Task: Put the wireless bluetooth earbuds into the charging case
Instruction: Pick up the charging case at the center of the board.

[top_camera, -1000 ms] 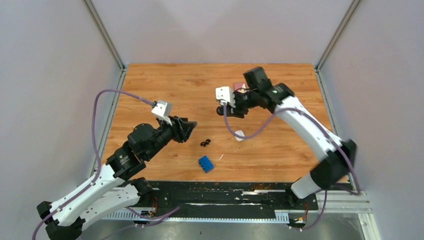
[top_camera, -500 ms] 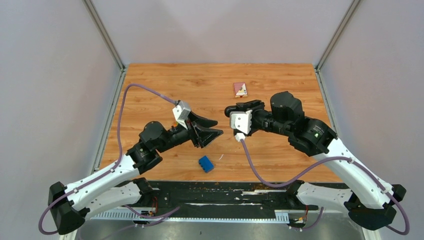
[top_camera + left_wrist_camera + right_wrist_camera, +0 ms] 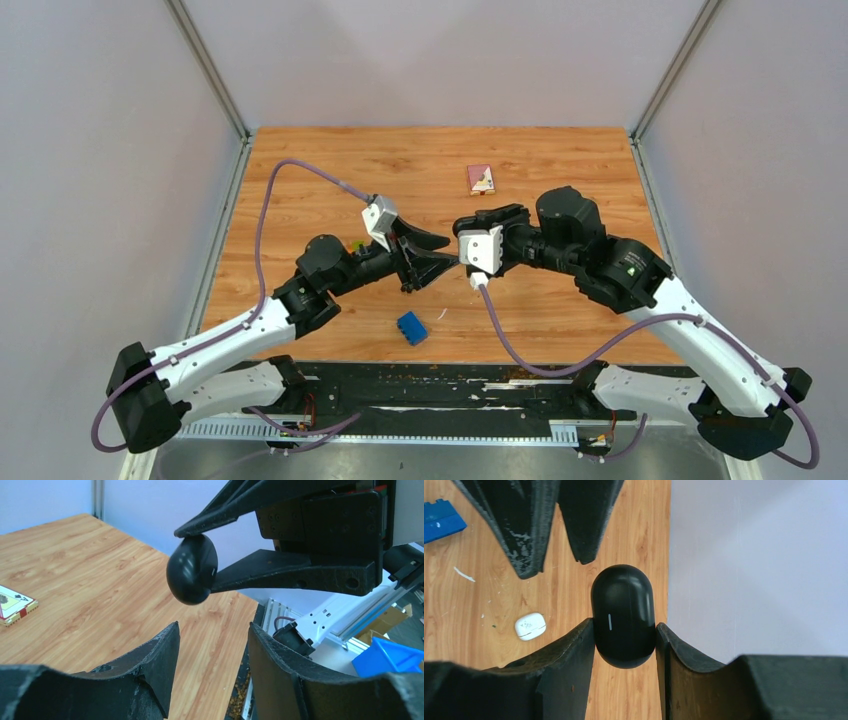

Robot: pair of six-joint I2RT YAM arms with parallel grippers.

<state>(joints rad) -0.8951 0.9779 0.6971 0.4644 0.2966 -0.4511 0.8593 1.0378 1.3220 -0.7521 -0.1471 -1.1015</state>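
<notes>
My right gripper is shut on a rounded black charging case with a small light bar and holds it above the table. In the left wrist view the case hangs between the right gripper's fingers. My left gripper is open and empty, its tips just short of the case, also seen in the right wrist view. In the top view the two grippers meet at mid table, left facing right. A closed white charging case lies on the wood below. No earbuds show; they are hidden.
A blue block lies near the front edge, also in the right wrist view. A small white scrap lies beside it. A playing-card box sits at the back. Grey walls enclose the wooden table.
The right arm rose over mid table with the black case. The left gripper advanced right and rose until its open tips face the case.
</notes>
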